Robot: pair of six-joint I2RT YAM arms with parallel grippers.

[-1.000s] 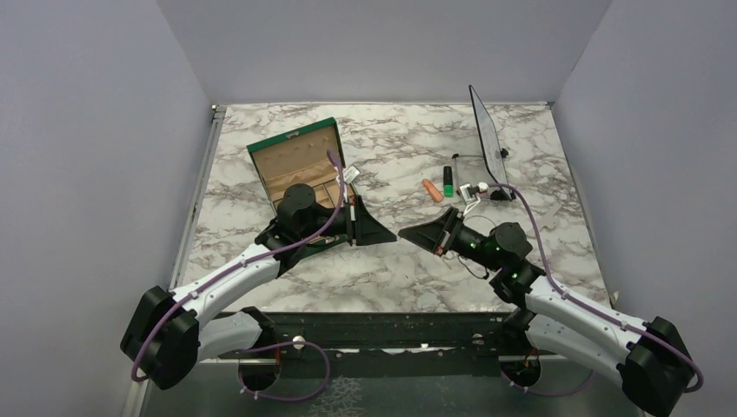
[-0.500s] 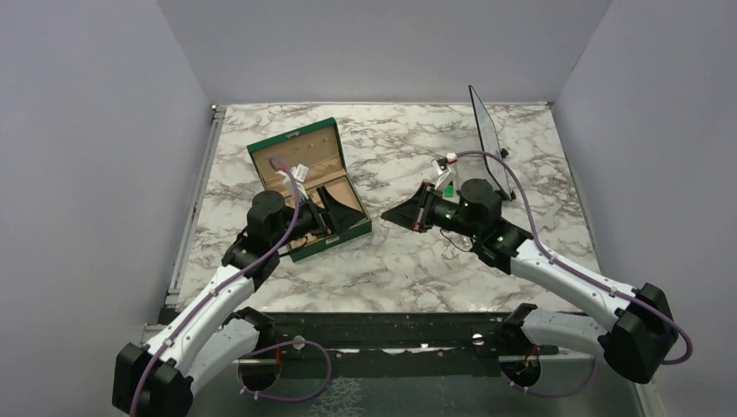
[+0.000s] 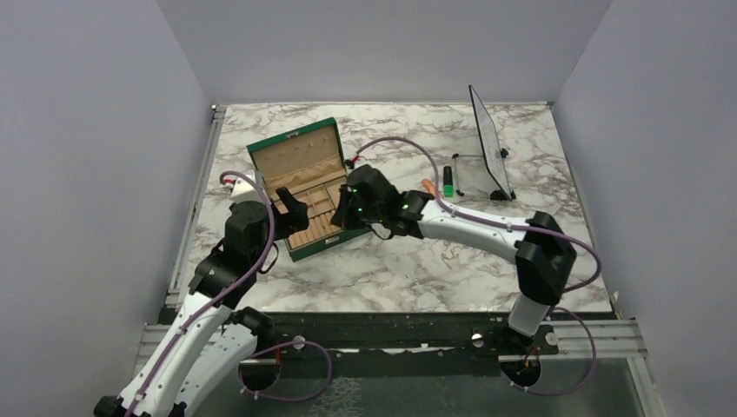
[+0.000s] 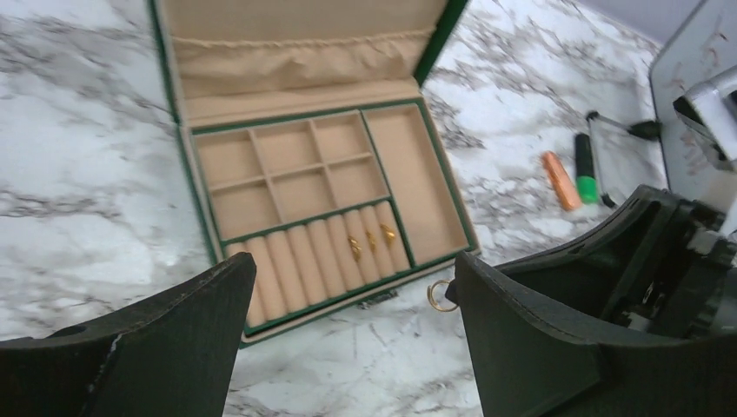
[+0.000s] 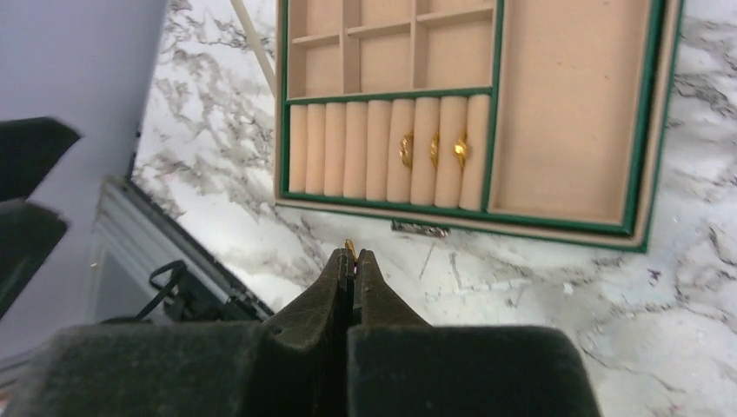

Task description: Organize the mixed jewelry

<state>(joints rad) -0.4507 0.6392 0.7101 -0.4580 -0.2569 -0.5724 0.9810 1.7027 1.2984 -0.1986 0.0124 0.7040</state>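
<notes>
1. Toward the far left of the desk (image 3: pixel 434 269), the green box (image 3: pixel 300 143) stands open, its lid tipped up toward the far edge and its tray facing the arms.
2. Near the right end of the tray's row of ring rolls, along the near side of the box, three gold rings (image 4: pixel 371 239) sit side by side, just beside the long right-hand compartment.
3. Reaching across from the right, the right gripper (image 5: pixel 352 261) hangs just off the near edge of the box, close to its near right corner. Its fingers are pressed together on a gold ring (image 4: pixel 437 294), which shows at the very tips in the right wrist view and sits near the small clasp on the box front.
4. On the left side of the box, the left gripper (image 4: pixel 352 261) hovers with its fingers spread wide and nothing between them. Its camera looks down over the tray.
5. Right of the box, toward the far right corner, an orange cylinder (image 4: pixel 561 181) and a green marker (image 4: pixel 588 169) lie side by side on the desk, near a dark panel (image 3: pixel 487 139) standing on edge.
</notes>
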